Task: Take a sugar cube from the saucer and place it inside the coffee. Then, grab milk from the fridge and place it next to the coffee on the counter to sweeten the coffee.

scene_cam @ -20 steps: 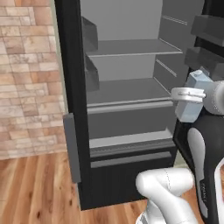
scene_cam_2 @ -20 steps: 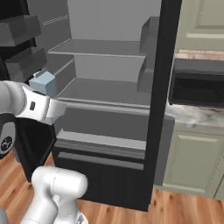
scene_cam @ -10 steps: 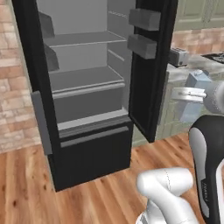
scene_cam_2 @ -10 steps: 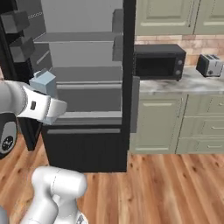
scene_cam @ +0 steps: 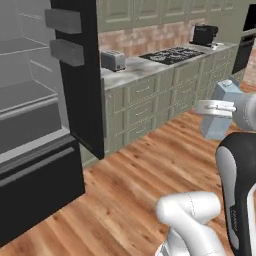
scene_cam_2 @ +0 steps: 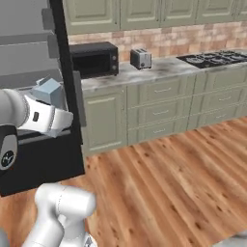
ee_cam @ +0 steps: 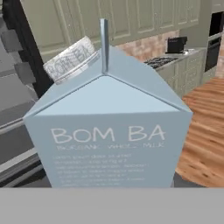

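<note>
The fridge (scene_cam: 75,100) stands open on my left, its door (scene_cam_2: 65,96) swung out and its grey shelves bare. Beyond it the counter (scene_cam: 150,62) runs away along the brick wall, carrying a toaster (scene_cam: 112,60) and a hob (scene_cam: 172,54), with a black coffee machine (scene_cam: 205,35) at the far end; a microwave (scene_cam_2: 94,59) sits on the stretch nearest the fridge. I cannot make out the coffee or the saucer from here, so whether the sugar step is done I cannot tell. The milk (ee_cam: 109,127) is out of the fridge, upright in my gripper (scene_cam: 215,107), whose fingers pinch it from both sides above the wooden floor. By my judgement the fetching is done. What is left is the carry down to the counter's far end and setting the carton beside the cup.
</note>
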Motion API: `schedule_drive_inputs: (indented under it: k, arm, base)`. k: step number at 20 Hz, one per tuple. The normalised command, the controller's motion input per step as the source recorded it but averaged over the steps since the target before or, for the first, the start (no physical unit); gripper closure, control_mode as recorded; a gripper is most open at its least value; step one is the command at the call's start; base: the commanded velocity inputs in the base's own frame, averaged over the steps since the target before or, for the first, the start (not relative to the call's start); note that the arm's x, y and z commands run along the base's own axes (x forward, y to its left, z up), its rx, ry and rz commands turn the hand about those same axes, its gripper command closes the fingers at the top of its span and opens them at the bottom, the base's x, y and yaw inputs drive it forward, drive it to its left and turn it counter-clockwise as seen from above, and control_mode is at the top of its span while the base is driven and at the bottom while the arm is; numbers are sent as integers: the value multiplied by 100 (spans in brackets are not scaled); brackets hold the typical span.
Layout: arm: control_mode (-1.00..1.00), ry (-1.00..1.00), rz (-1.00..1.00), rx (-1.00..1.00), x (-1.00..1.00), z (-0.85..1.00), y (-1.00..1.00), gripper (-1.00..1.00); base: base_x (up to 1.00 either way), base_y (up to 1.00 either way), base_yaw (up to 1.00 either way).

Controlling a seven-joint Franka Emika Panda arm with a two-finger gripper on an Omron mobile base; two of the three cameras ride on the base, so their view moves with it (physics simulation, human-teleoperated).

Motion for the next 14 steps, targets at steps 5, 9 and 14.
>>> schedule_drive_inputs:
  k: [5, 9, 14]
  arm:
    - [100, 0, 0, 0, 0, 0, 0, 100]
    - [100, 0, 0, 0, 0, 0, 0, 100]
    - [100, 0, 0, 0, 0, 0, 0, 100]
  base:
    - [21, -73, -51]
    - [83, -50, -35]
    - [100, -31, -21]
